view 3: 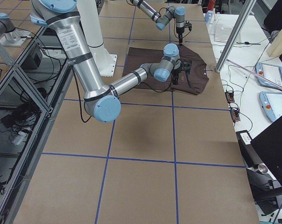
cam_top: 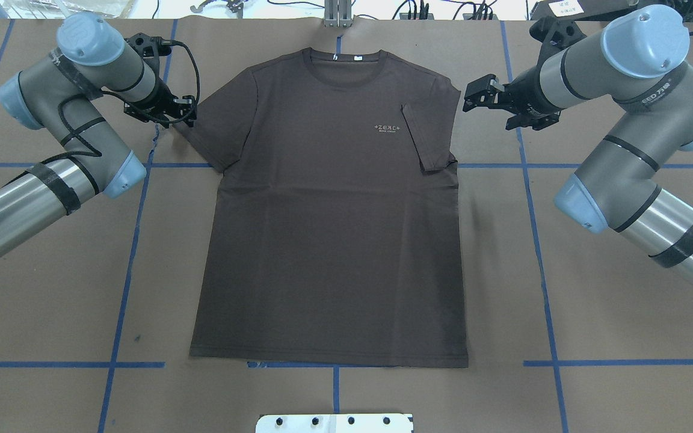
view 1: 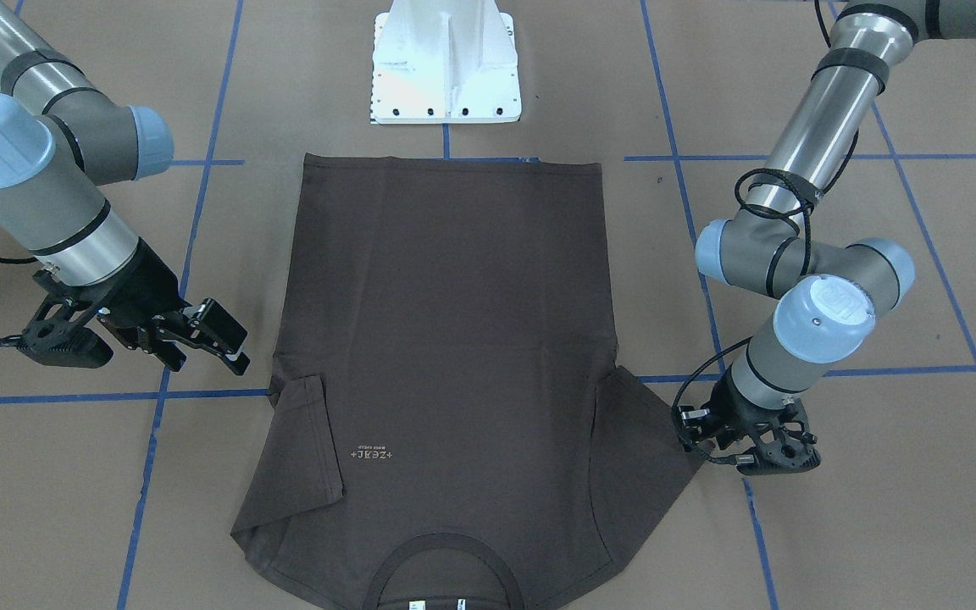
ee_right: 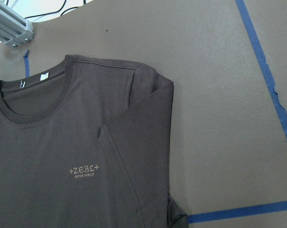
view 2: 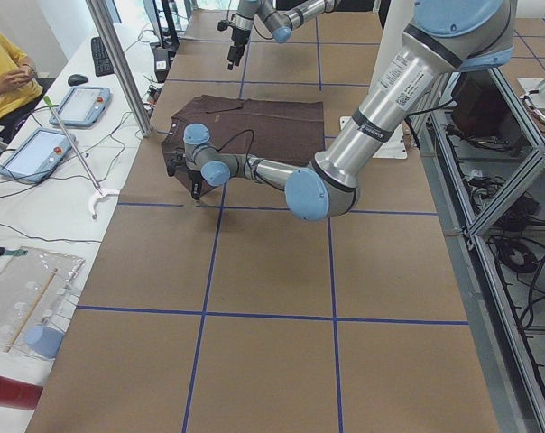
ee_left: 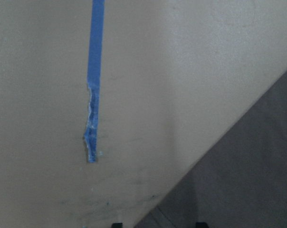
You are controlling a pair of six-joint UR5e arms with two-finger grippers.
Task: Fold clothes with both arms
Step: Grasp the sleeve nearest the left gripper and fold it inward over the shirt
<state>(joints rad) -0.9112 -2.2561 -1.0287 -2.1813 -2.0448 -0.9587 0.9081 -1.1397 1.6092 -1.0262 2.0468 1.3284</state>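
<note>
Brown counter (cam_top: 623, 337), blue tape grid (cam_top: 58, 364), white desk (view 2: 38, 207) beside; T-shirt (cam_top: 334, 240) flat. Left hand (cam_top: 184, 111) spread at sleeve edge; right hand (cam_top: 473, 96) spread, empty.

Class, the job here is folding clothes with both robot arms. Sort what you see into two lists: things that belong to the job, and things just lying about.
Belongs to the job:
T-shirt
left gripper
right gripper

Just lying about:
white base plate
blue tape lines
tablets on the side table
keyboard
</note>
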